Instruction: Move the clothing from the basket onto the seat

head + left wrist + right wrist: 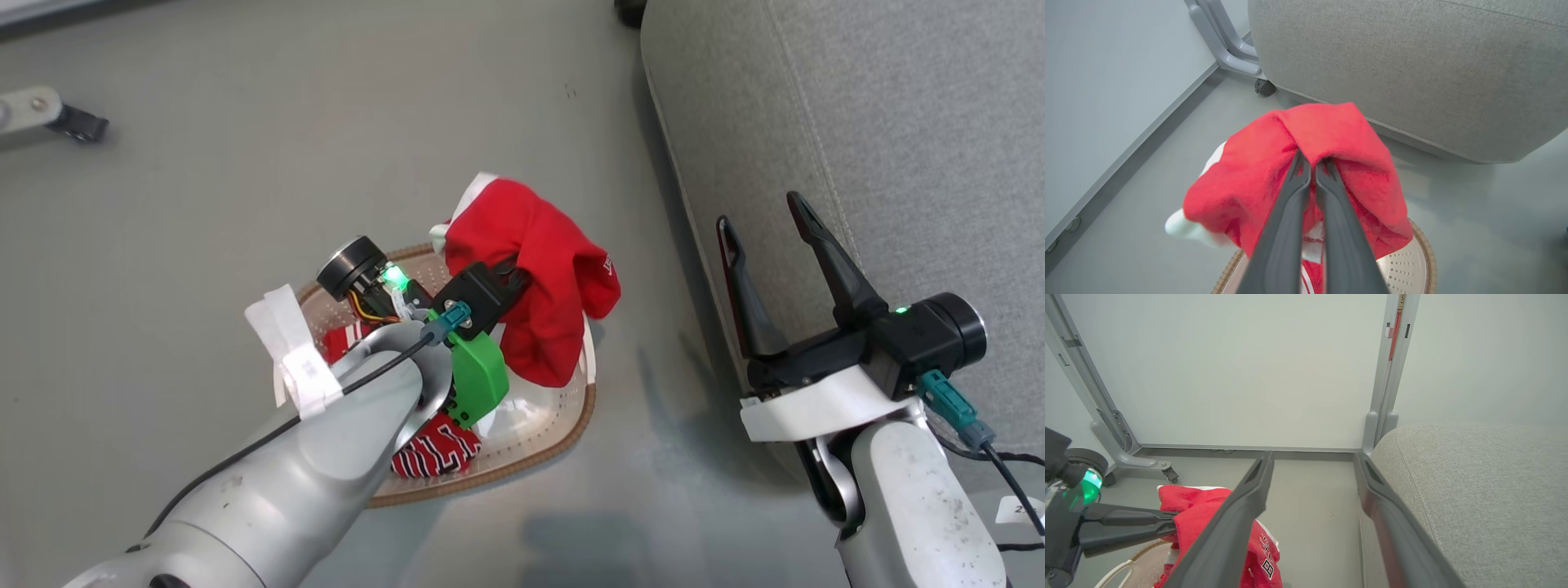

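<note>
Over the basket [563, 441], the red garment [539, 278] is hanging in a bunch from the left hand [1312, 165], whose two fingers are pressing together on a fold near the top of the cloth. Its loose end is drooping toward the far rim, and I can't tell if it's touching.

It's looking soft, light and floppy, so I'm guessing it'll be sagging and swinging on the way over rather than holding any shape. Pinching a thick bunched fold like this seems the safe bet, since a single thin edge would be more likely to slip.

The jersey [433, 453] is lying crumpled in the bottom of the basket, partly under the left forearm. It's probably slicker, so I'd go for a raised wrinkle.

The seat [898, 122] is sitting near the basket on the robot's right, with a strip of grey floor [204, 204] between them. The right hand [759, 211] is hovering there empty, fingers spread, just beside the seat's rounded edge, and I reckon it's sitting in the carry path. A wheeled frame [1224, 53] is standing by the seat's far corner, well apart.
</note>
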